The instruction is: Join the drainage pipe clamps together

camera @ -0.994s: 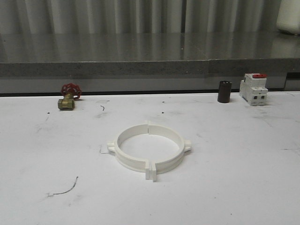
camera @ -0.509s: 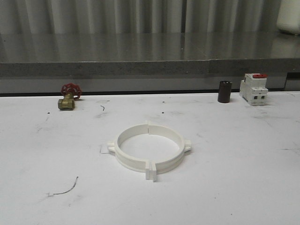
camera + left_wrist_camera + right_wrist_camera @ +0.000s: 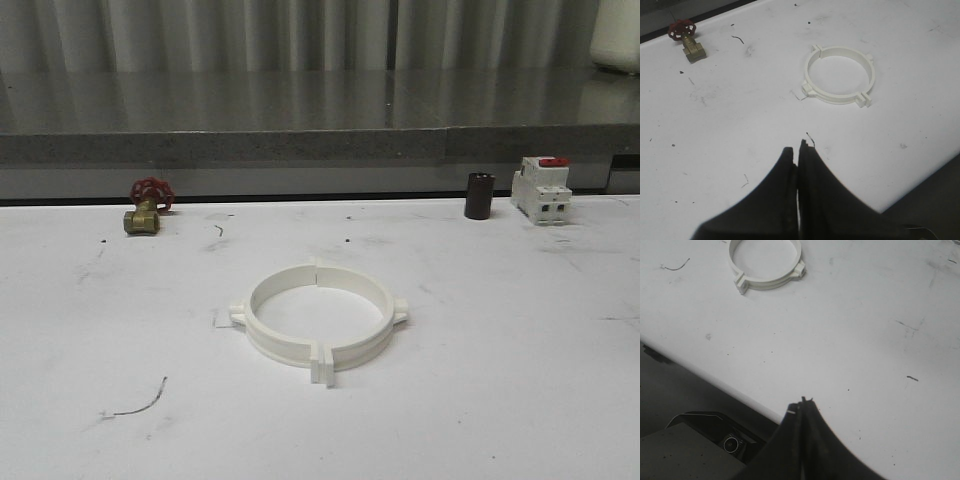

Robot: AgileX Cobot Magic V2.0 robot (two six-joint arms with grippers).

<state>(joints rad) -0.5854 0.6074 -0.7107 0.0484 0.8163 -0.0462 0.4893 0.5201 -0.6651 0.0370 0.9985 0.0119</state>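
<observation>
the drainage pipe clamps (image 3: 318, 320) lie mid-worktop (image 3: 500, 400) joined as one ring, end tabs touching. both pincers, left (image 3: 797, 152) and right (image 3: 802, 404), are pressed together, empty, above the near edge, well apart from it.

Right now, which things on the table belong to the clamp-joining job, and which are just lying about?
Job:
drainage pipe clamps, set together as a ring
left hand, shut
right hand, shut

Lying about:
brass valve
dark cylinder
red-topped switch
</observation>
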